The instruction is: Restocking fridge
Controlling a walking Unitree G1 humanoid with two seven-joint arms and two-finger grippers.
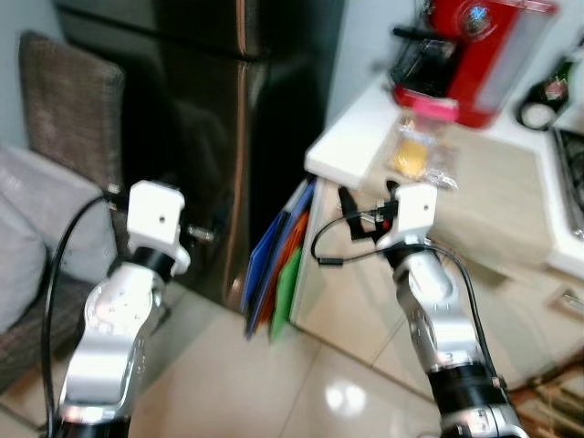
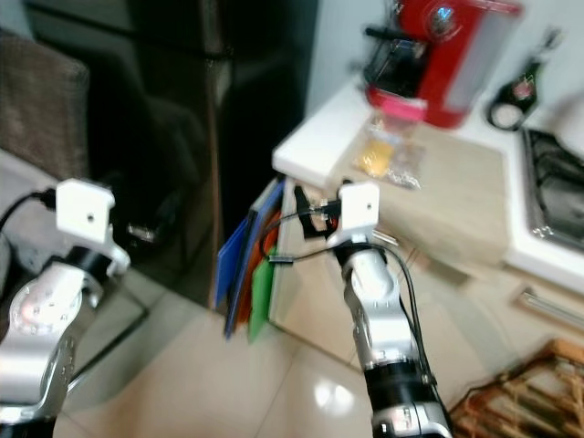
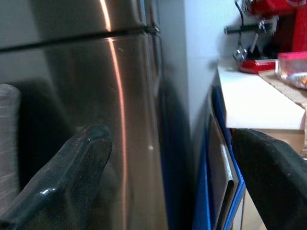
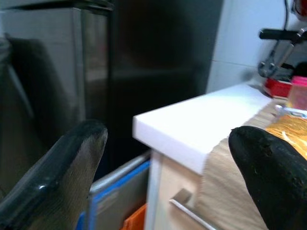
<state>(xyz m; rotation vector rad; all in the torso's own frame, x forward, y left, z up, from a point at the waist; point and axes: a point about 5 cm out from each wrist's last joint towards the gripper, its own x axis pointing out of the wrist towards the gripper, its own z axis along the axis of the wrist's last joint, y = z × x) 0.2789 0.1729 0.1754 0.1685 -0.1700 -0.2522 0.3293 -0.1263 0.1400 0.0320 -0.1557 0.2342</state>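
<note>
The dark steel fridge stands shut ahead of me, a seam running between its upper and lower doors. My left gripper is open, held up in front of the lower door near its right edge, with nothing between the fingers. My right gripper is open too, raised before the corner of the white counter. A clear packet of orange-yellow food lies on the counter just beyond the right gripper; the packet also appears in the right wrist view.
A red coffee machine stands at the back of the counter. Blue, orange and green flat boards lean in the gap between fridge and counter. A woven chair with a grey cushion is on my left. A hob is at the far right.
</note>
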